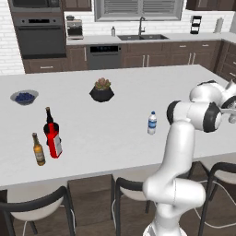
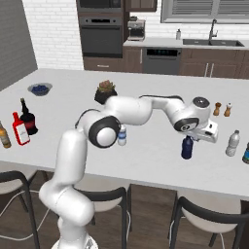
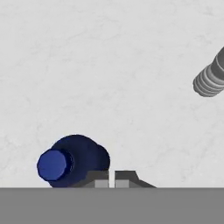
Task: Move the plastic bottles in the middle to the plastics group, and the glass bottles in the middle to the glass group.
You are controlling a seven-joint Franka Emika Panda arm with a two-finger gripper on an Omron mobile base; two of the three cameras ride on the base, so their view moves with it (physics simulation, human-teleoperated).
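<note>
One small squat dark-blue plastic bottle (image 2: 186, 148) is standing on the white bench (image 2: 146, 160) at nine o'clock of the pale grey bottle (image 2: 233, 143), while the pincer (image 3: 112, 180), sitting shut and empty just beside it, is probably needing a straight upward lift to avoid tipping it.

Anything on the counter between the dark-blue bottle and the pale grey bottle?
No. In the right base view, bare counter separates the dark-blue bottle from the pale grey bottle.
</note>
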